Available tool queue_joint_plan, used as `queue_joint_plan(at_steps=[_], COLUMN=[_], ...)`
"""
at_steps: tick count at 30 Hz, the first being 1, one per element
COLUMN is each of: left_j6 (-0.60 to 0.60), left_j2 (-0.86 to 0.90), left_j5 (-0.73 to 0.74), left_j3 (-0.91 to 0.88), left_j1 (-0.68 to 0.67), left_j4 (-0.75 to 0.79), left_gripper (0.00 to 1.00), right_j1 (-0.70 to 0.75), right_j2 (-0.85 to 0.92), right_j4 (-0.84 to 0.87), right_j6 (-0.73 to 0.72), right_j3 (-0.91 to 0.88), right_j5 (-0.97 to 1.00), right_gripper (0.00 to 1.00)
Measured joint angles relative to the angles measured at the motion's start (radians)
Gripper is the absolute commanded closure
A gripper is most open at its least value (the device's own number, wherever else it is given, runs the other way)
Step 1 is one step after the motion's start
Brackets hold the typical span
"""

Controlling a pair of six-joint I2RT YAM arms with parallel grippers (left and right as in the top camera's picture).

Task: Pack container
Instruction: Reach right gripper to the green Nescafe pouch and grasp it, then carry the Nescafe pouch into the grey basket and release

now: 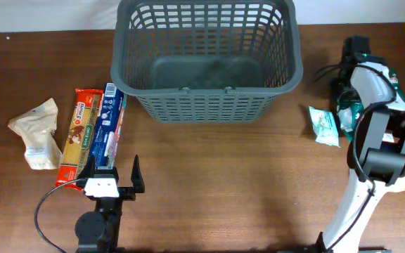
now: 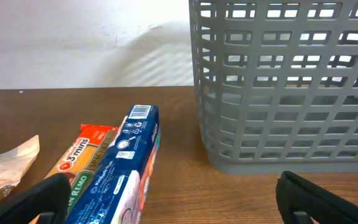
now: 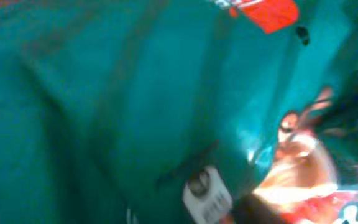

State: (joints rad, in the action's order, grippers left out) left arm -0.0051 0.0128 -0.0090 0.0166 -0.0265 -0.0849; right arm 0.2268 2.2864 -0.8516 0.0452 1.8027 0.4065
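The dark grey lattice basket (image 1: 206, 98) stands empty at the back middle of the table; its slotted wall also fills the right of the left wrist view (image 2: 278, 93). My left gripper (image 1: 112, 173) is open and empty near the front left, with its fingers either side of the near end of a blue box (image 2: 120, 180). My right gripper (image 1: 344, 97) is down over a teal packet (image 1: 348, 109) at the right. The right wrist view is filled by the blurred teal packet (image 3: 104, 106), pressed close. Its fingers do not show clearly.
A red and orange pasta packet (image 1: 78, 133) lies left of the blue box (image 1: 108, 130). A beige pouch (image 1: 37, 132) lies at the far left. A pale green packet (image 1: 323, 125) lies left of the right arm. Cables trail by the right arm.
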Motion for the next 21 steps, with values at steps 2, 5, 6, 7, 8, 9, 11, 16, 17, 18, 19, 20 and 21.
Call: queue_joint_plan(at_steps=[2,5,6,7,8,9,11,16,17,18,19,20,21], left_j6=[0.0,0.0,0.0,0.0,0.0,0.0,0.0,0.0,0.0,0.0,0.0,0.0,0.0], left_j2=[0.0,0.0,0.0,0.0,0.0,0.0,0.0,0.0,0.0,0.0,0.0,0.0,0.0], left_j5=[0.0,0.0,0.0,0.0,0.0,0.0,0.0,0.0,0.0,0.0,0.002,0.002,0.002], left_j3=[0.0,0.0,0.0,0.0,0.0,0.0,0.0,0.0,0.0,0.0,0.0,0.0,0.0], left_j1=[0.0,0.0,0.0,0.0,0.0,0.0,0.0,0.0,0.0,0.0,0.0,0.0,0.0], left_j4=[0.0,0.0,0.0,0.0,0.0,0.0,0.0,0.0,0.0,0.0,0.0,0.0,0.0], left_gripper=[0.01,0.01,0.01,0.01,0.01,0.01,0.01,0.01,0.01,0.01,0.01,0.01,0.01], right_j1=[0.0,-0.003,-0.003,-0.003,-0.003,-0.003,-0.002,0.003,0.004,0.003,0.001,-0.003,-0.008], right_j2=[0.006,0.016,0.017,0.017,0.017,0.017,0.021,0.025,0.025,0.025,0.024,0.024,0.022], right_j4=[-0.014,-0.039,-0.047,-0.063,-0.083,-0.109,-0.185,-0.388,-0.422,-0.462,-0.489,-0.511,-0.534], right_j6=[-0.024,-0.057,-0.063,-0.068,-0.072,-0.077,-0.089,-0.101,-0.102,-0.102,-0.102,-0.102,-0.101], right_j3=[0.016,0.032,0.036,0.042,0.047,0.056,0.095,0.288,0.34,0.428,0.5,0.566,0.64], right_j5=[0.006,0.017,0.016,0.016,0.015,0.014,-0.002,-0.07,-0.084,-0.101,-0.111,-0.116,-0.118], right_gripper=[0.97,0.97,0.96,0.96,0.96,0.97,0.96,0.96,0.96,0.96,0.97,0.96,0.96])
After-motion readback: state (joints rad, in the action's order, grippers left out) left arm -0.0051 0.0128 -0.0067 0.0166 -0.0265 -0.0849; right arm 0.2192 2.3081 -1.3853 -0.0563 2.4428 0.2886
